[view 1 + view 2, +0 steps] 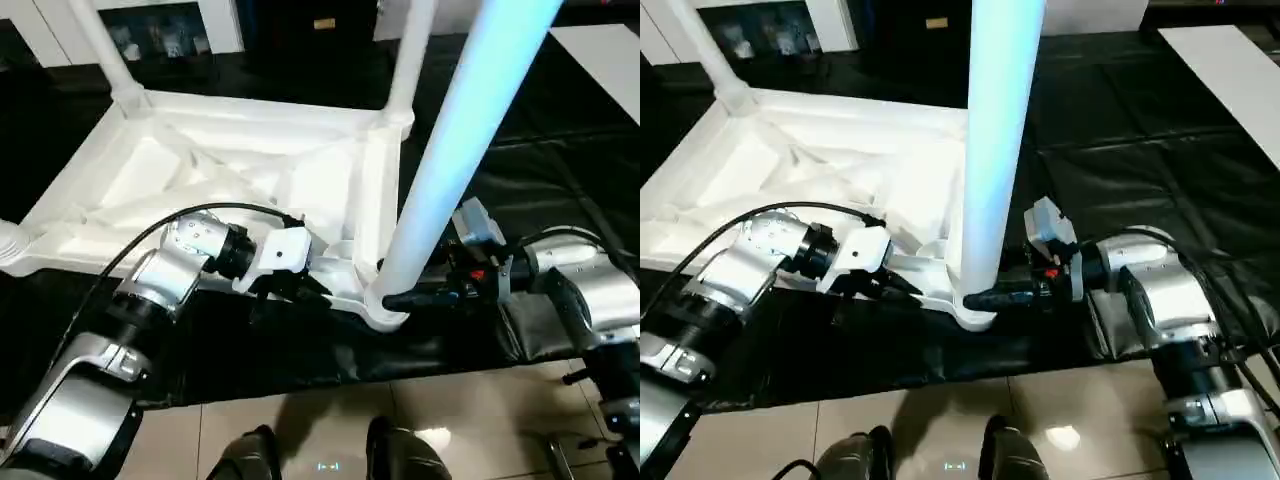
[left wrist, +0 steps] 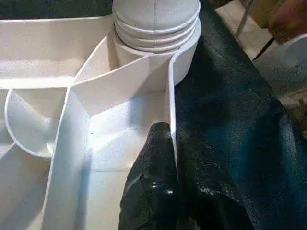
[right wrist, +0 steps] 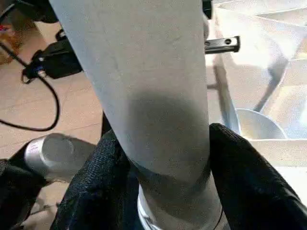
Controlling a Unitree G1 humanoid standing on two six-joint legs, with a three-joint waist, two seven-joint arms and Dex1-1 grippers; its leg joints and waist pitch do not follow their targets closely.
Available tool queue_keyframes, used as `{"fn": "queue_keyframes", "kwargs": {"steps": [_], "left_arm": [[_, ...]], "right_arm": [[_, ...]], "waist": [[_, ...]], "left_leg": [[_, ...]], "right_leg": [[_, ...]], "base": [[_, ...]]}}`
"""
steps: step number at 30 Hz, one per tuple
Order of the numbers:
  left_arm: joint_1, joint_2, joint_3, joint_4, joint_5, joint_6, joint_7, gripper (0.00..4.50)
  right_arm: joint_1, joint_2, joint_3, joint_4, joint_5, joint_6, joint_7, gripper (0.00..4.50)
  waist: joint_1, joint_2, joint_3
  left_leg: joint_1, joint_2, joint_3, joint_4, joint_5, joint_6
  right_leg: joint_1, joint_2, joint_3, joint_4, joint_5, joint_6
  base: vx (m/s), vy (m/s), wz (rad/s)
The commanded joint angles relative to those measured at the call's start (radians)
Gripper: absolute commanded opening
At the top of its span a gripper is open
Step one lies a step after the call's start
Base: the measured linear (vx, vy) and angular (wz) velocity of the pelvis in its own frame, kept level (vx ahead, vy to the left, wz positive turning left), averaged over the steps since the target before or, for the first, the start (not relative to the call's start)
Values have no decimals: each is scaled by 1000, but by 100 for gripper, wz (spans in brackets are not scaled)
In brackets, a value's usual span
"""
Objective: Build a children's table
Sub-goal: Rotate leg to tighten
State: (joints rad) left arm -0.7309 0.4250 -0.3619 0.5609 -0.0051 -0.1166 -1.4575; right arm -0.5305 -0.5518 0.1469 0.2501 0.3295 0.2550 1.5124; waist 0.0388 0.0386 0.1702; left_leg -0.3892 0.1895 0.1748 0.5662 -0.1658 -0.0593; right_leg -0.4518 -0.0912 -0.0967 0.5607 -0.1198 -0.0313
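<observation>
Cut off at the head views' upper edge: the near leg [image 1: 470, 130] and two far legs [image 1: 100, 45]. Tabletop's [image 1: 200, 170] left end lost past the frame. Leg base hidden between black fingers [image 3: 249, 182] in the right wrist view. Blurred hand-like shape [image 2: 288, 21] at left wrist view's corner, unidentifiable.

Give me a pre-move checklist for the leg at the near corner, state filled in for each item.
1. Leg standing upright in near corner socket: ok.
2. Right gripper fingers on both sides of the leg's base: ok.
3. Left gripper pinching the table top's edge wall: ok.
4. Leg fully seated in socket: cannot tell.
5. Far legs standing in their sockets: ok.
</observation>
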Motion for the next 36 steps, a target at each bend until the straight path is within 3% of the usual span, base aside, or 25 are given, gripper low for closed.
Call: {"fn": "queue_keyframes", "kwargs": {"steps": [1, 7, 11, 13, 16, 18, 19, 21, 22, 23, 24, 26, 29, 30, 33, 36], "left_arm": [[-19, -8, -23, 5, 10, -19, -6, 0], [-14, -10, -10, 20, 3, -22, 1, 0], [-1, -24, 14, -7, -3, 28, 58, 0], [-1, -44, 32, -35, 16, 130, 153, 0], [9, -82, 58, -90, 18, 238, 258, 0], [12, -116, 71, -122, 29, 303, 334, 0], [11, -128, 75, -128, 33, 319, 358, 0], [6, -162, 89, -138, 47, 363, 435, 0], [5, -168, 91, -139, 48, 369, 446, 0], [-11, -236, 111, -139, 54, 427, 551, 0], [-11, -236, 111, -139, 54, 427, 551, 0], [-37, -315, 134, -125, 71, 471, 688, 0], [-42, -320, 130, -125, 80, 471, 693, 0], [-38, -306, 120, -130, 89, 462, 675, 0], [-27, -282, 106, -141, 101, 453, 648, 0], [11, -203, 85, -154, 112, 401, 567, 0]], "right_arm": [[2, -1, 25, -2, 9, -10, 45, 218], [9, -1, 28, -22, 35, 36, 62, 201], [37, 21, 10, -86, 85, 137, -6, 200], [56, 74, -3, -127, 63, 192, -160, 200], [68, 167, -17, -158, -6, 226, -382, 200], [59, 255, -46, -156, -42, 260, -552, 200], [55, 281, -54, -153, -50, 273, -597, 200], [45, 339, -64, -150, -82, 293, -705, 200], [43, 348, -65, -149, -86, 297, -721, 200], [14, 441, -87, -123, -121, 323, -886, 200], [14, 441, -87, -123, -121, 323, -886, 199], [-23, 551, -113, -88, -151, 333, -1075, 199], [-26, 554, -101, -89, -172, 299, -1075, 199], [-17, 541, -99, -95, -176, 279, -1055, 255], [-1, 522, -105, -107, -170, 258, -1028, 278], [42, 424, -140, -125, -153, 212, -925, 313]], "waist": [[-5, -23, -88], [-2, -23, -90], [3, -22, -92], [4, -20, -91], [-6, -15, -86], [-24, -18, -83], [-30, -13, -82], [-47, -17, -80], [-56, -17, -79], [-59, -7, -78], [-64, -9, -80], [-65, -10, -82], [-65, -8, -84], [-63, -8, -88], [-61, -7, -91], [-57, -7, -93]], "left_leg": [[13, 32, 1, -47, -104, 185], [13, 33, 0, -46, -99, 183], [14, 34, 0, -46, -84, 186], [14, 32, 0, -46, -92, 175], [13, 27, -2, -50, -144, 112], [8, 19, -7, -54, -166, 68], [9, 19, -7, -53, -167, 59], [5, 13, -9, -52, -186, 52], [7, 9, -9, -51, -193, 58], [9, 9, -7, -50, -192, 65], [10, 9, -7, -48, -192, 63], [12, 9, -7, -49, -188, 71], [12, 11, -7, -49, -181, 84], [10, 14, -7, -49, -165, 98], [7, 15, -6, -47, -138, 131], [8, 15, -5, -45, -133, 150]], "right_leg": [[83, -48, 52, -44, -226, -251], [83, -47, 51, -44, -240, -245], [84, -46, 52, -43, -226, -249], [82, -46, 50, -46, -250, -245], [82, -47, 48, -59, -364, -206], [87, -47, 43, -66, -449, -160], [83, -46, 43, -66, -455, -157], [83, -43, 39, -76, -502, -129], [82, -42, 37, -82, -520, -118], [78, -42, 39, -82, -516, -115], [74, -39, 36, -84, -508, -121], [74, -37, 36, -83, -484, -126], [76, -36, 38, -77, -423, -137], [79, -37, 39, -72, -374, -149], [84, -38, 42, -62, -281, -188], [90, -41, 44, -58, -245, -205]], "base": [[0, 0, 0], [0, 0, 0], [0, 0, 0], [0, 0, 0], [0, 0, 0], [0, 0, 0], [0, 0, 0], [0, 0, 0], [0, 0, 0], [0, 0, 0], [0, 0, 0], [0, 0, 0], [0, 0, 0], [0, 0, 0], [0, 0, 0], [0, 0, 0]]}}
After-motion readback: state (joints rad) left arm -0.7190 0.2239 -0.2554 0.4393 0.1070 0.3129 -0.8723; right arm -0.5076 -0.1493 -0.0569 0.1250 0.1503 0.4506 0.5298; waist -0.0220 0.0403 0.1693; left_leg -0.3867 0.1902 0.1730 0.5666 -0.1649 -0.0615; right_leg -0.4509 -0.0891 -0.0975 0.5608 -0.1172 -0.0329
